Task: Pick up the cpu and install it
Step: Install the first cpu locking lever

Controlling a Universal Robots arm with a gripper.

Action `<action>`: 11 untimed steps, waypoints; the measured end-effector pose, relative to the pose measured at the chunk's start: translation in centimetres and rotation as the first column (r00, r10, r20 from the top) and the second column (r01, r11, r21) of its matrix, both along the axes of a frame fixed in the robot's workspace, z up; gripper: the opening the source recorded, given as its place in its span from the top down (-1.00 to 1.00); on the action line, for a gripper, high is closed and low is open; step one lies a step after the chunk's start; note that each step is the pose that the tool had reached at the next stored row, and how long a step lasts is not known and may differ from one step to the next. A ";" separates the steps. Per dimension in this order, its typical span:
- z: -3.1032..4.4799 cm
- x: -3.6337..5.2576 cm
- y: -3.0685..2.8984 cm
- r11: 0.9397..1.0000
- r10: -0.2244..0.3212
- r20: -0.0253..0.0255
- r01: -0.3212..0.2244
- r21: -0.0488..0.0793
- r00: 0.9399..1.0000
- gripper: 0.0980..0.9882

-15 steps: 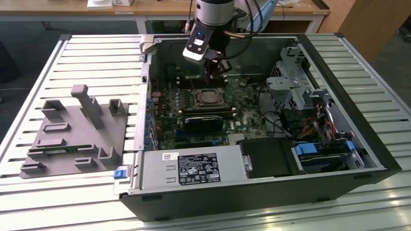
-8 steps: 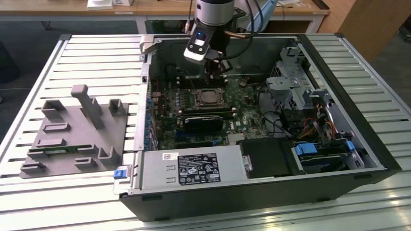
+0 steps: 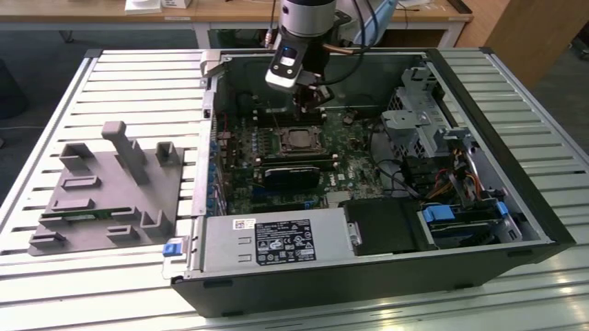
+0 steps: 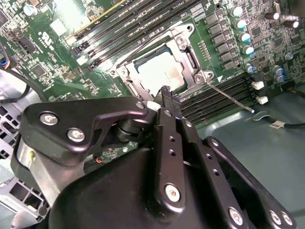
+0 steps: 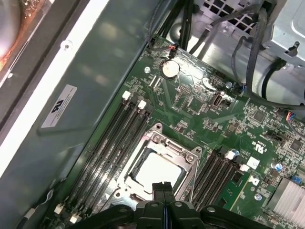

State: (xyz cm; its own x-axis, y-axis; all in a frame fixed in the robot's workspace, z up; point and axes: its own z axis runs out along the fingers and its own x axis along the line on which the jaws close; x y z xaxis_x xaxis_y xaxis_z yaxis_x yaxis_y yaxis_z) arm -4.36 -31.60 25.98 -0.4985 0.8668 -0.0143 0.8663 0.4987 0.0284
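The cpu (image 3: 299, 140) lies flat in the metal-framed socket (image 3: 281, 131) on the green motherboard inside the open computer case. Its silvery top also shows in both wrist views (image 4: 157, 72) (image 5: 157, 171). My gripper (image 3: 311, 98) hangs just above and behind the socket, inside the case. Its black fingers (image 4: 165, 98) are pressed together with nothing between them, and their tips (image 5: 163, 185) sit over the socket's edge, apart from the chip.
Memory slots (image 5: 119, 138) flank the socket. A black heatsink block (image 3: 290, 176) lies in front of the socket, a power supply (image 3: 276, 241) nearer still, and a drive cage (image 3: 418, 117) with cables at the exterior view's right. A grey fixture tray (image 3: 101, 193) rests on the slatted table.
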 end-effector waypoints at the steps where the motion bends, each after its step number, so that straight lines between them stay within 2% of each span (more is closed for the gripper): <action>1: 0.00 0.00 0.00 1.000 0.007 0.000 -0.007 0.000 1.000 0.98; 11: 0.00 0.00 0.00 0.998 0.057 0.000 -0.057 0.000 0.998 0.98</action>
State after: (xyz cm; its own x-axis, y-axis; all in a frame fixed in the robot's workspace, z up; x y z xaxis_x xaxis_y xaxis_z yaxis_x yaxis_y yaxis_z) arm -4.36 -31.60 25.97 -0.5468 0.8371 -0.0145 0.8366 0.5470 0.0287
